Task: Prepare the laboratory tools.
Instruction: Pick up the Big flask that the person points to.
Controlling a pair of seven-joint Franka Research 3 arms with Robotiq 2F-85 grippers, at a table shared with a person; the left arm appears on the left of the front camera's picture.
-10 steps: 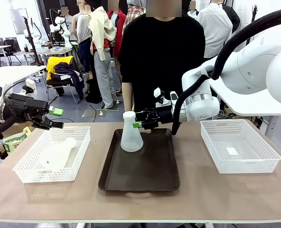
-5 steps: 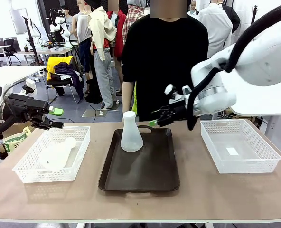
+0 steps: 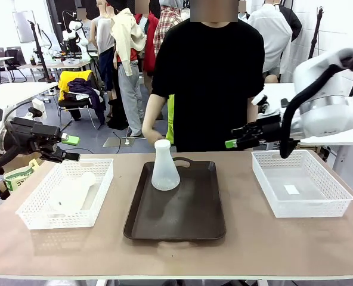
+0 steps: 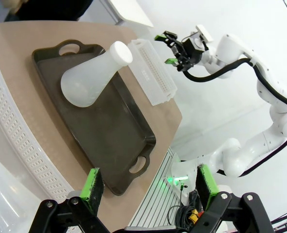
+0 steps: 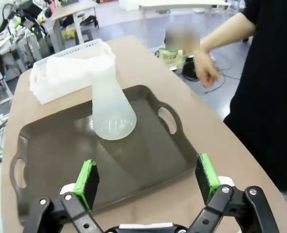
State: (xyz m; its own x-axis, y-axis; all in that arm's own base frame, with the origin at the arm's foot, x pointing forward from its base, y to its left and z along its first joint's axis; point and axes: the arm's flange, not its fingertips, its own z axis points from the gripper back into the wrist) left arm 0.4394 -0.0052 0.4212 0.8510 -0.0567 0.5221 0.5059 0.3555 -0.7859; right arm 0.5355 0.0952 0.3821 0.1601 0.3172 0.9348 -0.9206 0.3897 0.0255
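One frosted-white conical flask [image 3: 165, 167] stands upright at the far end of the dark brown tray [image 3: 176, 220]. It also appears in the left wrist view as the flask [image 4: 91, 76] and in the right wrist view as the flask [image 5: 109, 112]. A second flask [image 3: 74, 192] lies on its side in the left white basket [image 3: 102, 196]. My right gripper [image 3: 232, 142] hangs open and empty in the air between the tray and the right basket. My left gripper [image 3: 70, 148] hovers open above the left basket's far left corner, its pads [image 4: 91, 187] wide apart.
An empty white mesh basket [image 3: 337, 199] stands at the right. A person in black stands behind the table's far edge, one hand [image 5: 206, 69] hanging near the tray's far side. Bare tabletop lies along the near edge.
My right gripper has drawn back from the flask on the tray, moving right and slightly up, open. The flask stays upright. The left arm has not moved.
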